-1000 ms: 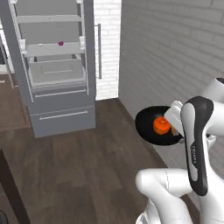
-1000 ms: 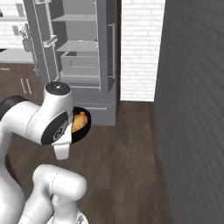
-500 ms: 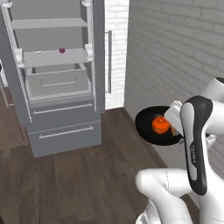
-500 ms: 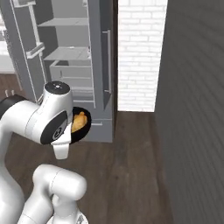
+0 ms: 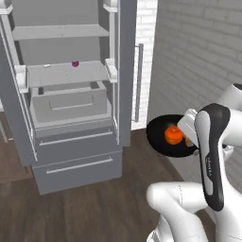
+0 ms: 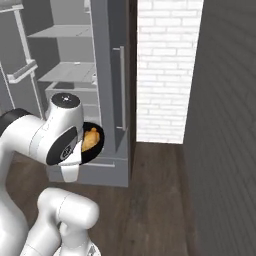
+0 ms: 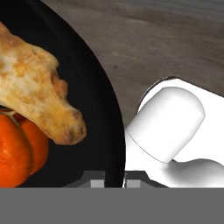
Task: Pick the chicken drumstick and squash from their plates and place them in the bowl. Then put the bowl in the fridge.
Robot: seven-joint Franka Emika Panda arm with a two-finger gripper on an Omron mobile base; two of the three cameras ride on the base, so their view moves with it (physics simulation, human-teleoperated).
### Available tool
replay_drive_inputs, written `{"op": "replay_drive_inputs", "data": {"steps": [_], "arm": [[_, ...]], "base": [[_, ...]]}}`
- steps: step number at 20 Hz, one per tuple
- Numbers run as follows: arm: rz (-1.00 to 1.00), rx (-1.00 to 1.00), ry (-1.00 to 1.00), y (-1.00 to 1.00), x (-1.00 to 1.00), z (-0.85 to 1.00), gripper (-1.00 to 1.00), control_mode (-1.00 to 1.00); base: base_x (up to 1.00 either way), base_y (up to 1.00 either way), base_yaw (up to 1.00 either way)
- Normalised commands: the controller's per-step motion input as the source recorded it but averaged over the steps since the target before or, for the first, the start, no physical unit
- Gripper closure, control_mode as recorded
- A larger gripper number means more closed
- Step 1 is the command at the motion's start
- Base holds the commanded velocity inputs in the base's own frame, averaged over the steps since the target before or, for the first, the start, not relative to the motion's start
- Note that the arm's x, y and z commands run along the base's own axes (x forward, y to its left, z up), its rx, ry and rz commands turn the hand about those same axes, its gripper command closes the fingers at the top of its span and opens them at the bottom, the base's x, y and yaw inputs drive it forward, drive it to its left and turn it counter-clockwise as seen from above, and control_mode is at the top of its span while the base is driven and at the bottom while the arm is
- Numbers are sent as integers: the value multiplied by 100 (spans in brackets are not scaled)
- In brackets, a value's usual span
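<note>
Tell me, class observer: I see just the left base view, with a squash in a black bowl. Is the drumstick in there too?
Observer: Yes. The hand view shows the chicken drumstick lying in the bowl, against the squash.
Operator: Is the pincer gripping the bowl?
Observer: The pincer is shut on the bowl's rim, one fingertip on each side.
Operator: What lies right of the fridge?
Observer: In the right base view, a white brick wall stands just beyond the fridge.
</note>
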Motion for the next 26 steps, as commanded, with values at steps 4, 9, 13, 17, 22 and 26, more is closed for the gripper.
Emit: {"op": "replay_drive_inputs", "data": {"steps": [4, 9, 13, 17, 22, 26], "arm": [[0, 0, 0, 0, 0, 0, 100, 100], [0, 0, 0, 0, 0, 0, 100, 100], [0, 0, 0, 0, 0, 0, 100, 100], [0, 0, 0, 0, 0, 0, 100, 100], [0, 0, 0, 0, 0, 0, 100, 100], [0, 0, 0, 0, 0, 0, 100, 100]], "base": [[91, 36, 15], [40, 73, 22], [72, 47, 18], [100, 45, 15], [100, 52, 0], [99, -16, 2]]}}
